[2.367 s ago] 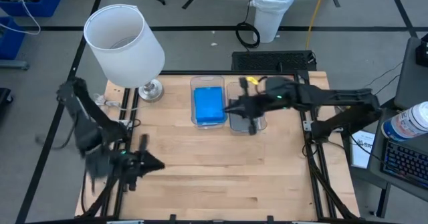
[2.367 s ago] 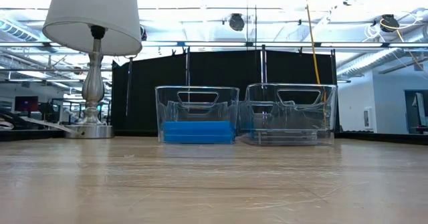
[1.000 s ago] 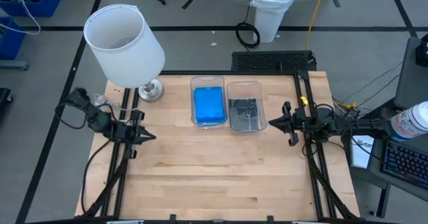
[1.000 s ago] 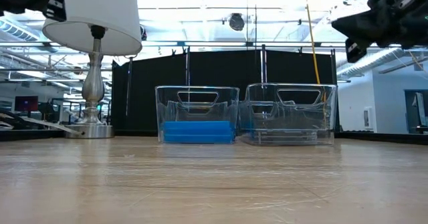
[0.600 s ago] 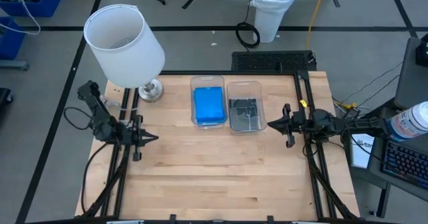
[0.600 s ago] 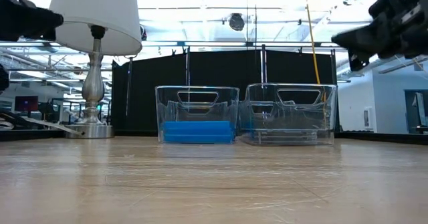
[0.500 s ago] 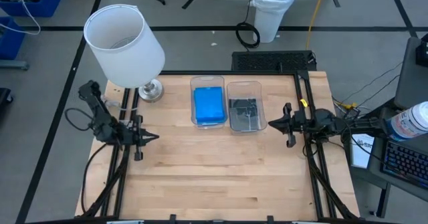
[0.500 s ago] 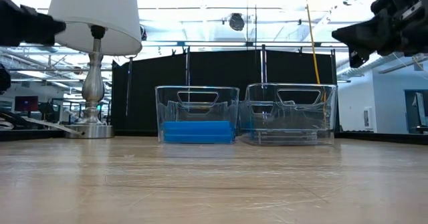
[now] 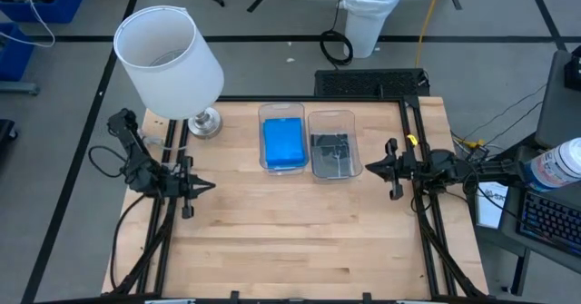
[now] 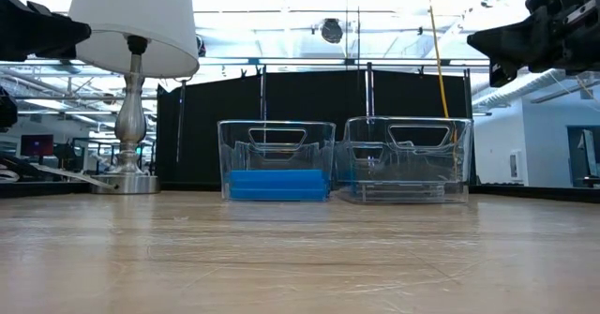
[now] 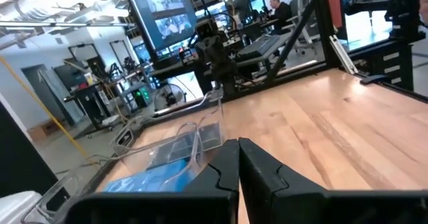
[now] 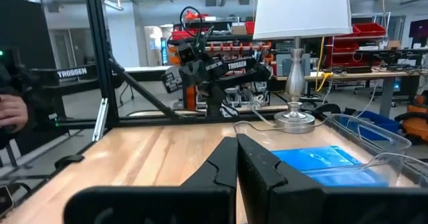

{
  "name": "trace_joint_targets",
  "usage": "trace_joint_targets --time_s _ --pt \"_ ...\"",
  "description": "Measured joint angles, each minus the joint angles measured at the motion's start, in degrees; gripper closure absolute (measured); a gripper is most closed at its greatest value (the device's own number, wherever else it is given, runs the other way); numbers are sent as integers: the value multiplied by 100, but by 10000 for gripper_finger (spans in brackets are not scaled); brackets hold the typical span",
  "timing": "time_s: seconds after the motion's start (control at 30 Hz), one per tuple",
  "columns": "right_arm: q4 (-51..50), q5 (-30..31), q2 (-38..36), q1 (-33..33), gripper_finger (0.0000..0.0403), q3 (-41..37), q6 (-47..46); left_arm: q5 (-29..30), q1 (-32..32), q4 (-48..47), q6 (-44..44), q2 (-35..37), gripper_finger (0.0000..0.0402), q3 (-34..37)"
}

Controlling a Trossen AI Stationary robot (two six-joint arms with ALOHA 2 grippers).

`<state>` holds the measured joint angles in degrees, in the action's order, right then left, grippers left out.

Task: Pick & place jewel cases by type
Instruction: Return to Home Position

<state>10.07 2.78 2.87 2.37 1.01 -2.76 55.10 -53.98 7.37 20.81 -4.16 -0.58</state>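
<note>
Since the earlier frames the right arm has pulled back from above the right bin to the desk's right edge, and the left arm has moved from the near-left corner to the left edge; in the last half second neither shifts noticeably.

At the left edge of the pale wooden desk (image 9: 290, 240), the left hand (image 9: 201, 187) hangs above the surface pointing inward. Its two dark fingers (image 11: 227, 165) are pressed together with nothing between them. A lamp with a white shade and a silver base (image 9: 168, 61) stands at the far-left corner.

Two clear rectangular plastic bins sit side by side at the far middle. The left bin (image 9: 282, 110) holds the stack of bright blue square plastic jewel cases (image 9: 283, 143). The right bin (image 9: 331, 115) holds the dark grey transparent jewel cases (image 9: 329, 150), lying flat on its floor.

At the right edge, its fingertips close beside the right bin, the right hand (image 9: 374, 167) points inward. Its fingers (image 12: 226, 162) are likewise closed and empty.
</note>
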Motion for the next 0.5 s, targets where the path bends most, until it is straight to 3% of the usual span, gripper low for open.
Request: trace_joint_targets --time_s 0.23,0.5 --pt "-2 12 2 0 403 -6 48 -3 0 -23 -241 0 360 -1" --pt "46 14 2 0 403 -12 46 -5 0 -22 -447 0 356 -2"
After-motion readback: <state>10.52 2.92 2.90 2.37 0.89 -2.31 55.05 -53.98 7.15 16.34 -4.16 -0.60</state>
